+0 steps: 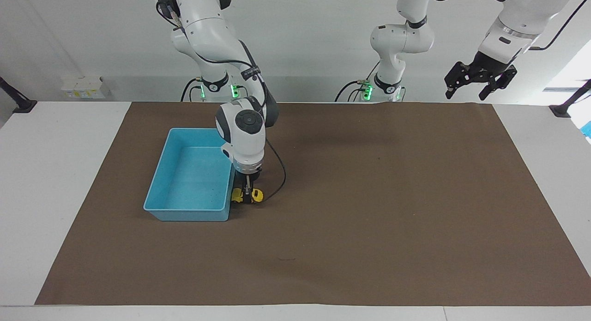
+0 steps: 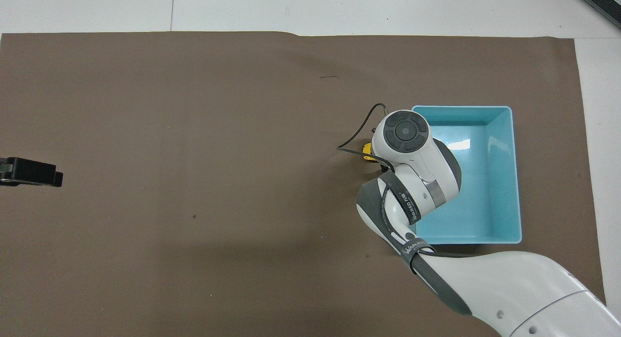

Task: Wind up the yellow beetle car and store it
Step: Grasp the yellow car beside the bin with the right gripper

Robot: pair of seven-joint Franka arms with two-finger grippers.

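Observation:
The yellow beetle car (image 1: 257, 195) stands on the brown mat right beside the long wall of the light blue bin (image 1: 184, 215), toward the right arm's end of the table. My right gripper (image 1: 248, 198) is down on the car and straddles its middle, so only the car's two ends show. In the overhead view the right wrist hides most of the car (image 2: 367, 150) and part of the bin (image 2: 516, 182). The bin is empty. My left gripper (image 1: 465, 98) waits open, raised above the mat's edge near its own base; its tip shows in the overhead view (image 2: 31, 172).
The brown mat (image 1: 369, 196) covers most of the white table. A black cable (image 1: 279, 173) loops from the right wrist down beside the car. A small white box sits beyond the table's edge near the wall.

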